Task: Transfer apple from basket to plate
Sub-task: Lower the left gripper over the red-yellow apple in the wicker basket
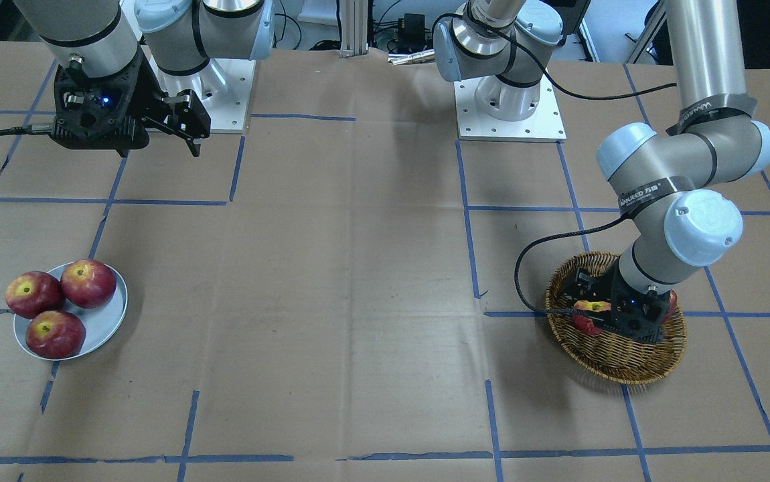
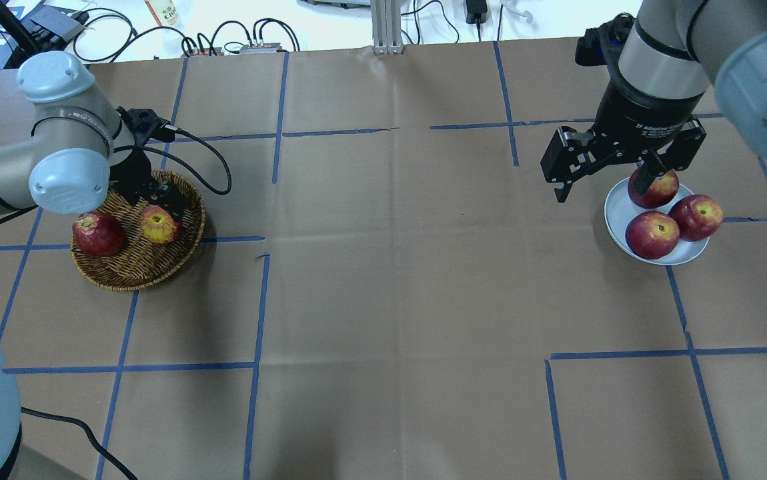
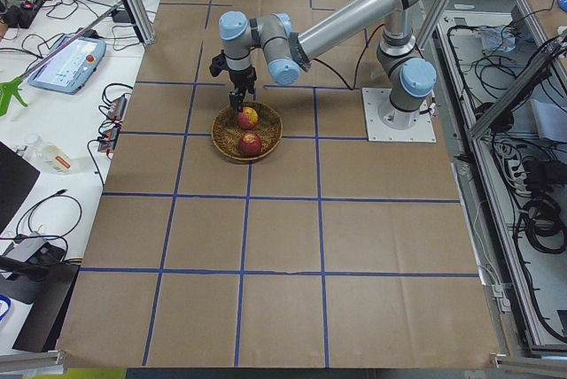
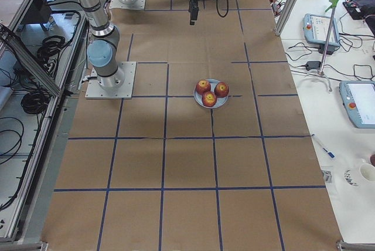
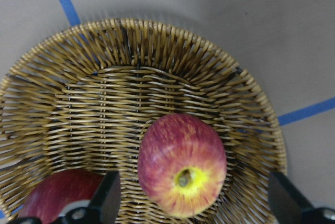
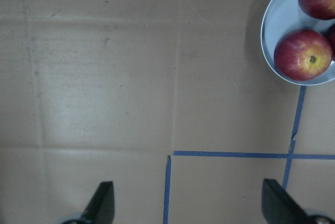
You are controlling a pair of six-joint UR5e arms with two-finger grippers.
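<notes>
The streaky pink-red apple (image 5: 183,164) with a yellow stem hollow lies in the woven wicker basket (image 5: 157,46). It also shows in the overhead view (image 2: 160,225), on the right of the basket (image 2: 137,267). My left gripper (image 5: 193,208) is above the basket, open, with one finger on each side of the apple and a gap on both sides. The pale blue-grey plate (image 2: 617,220) holds three dark red apples. My right gripper (image 2: 607,183) is open and empty, held high beside the plate.
A deep red apple (image 2: 98,233) lies in the basket's left part, close to my left finger (image 5: 104,203). The three apples (image 2: 651,235) take up most of the plate. Blue tape lines cross the brown paper table cover (image 2: 397,280).
</notes>
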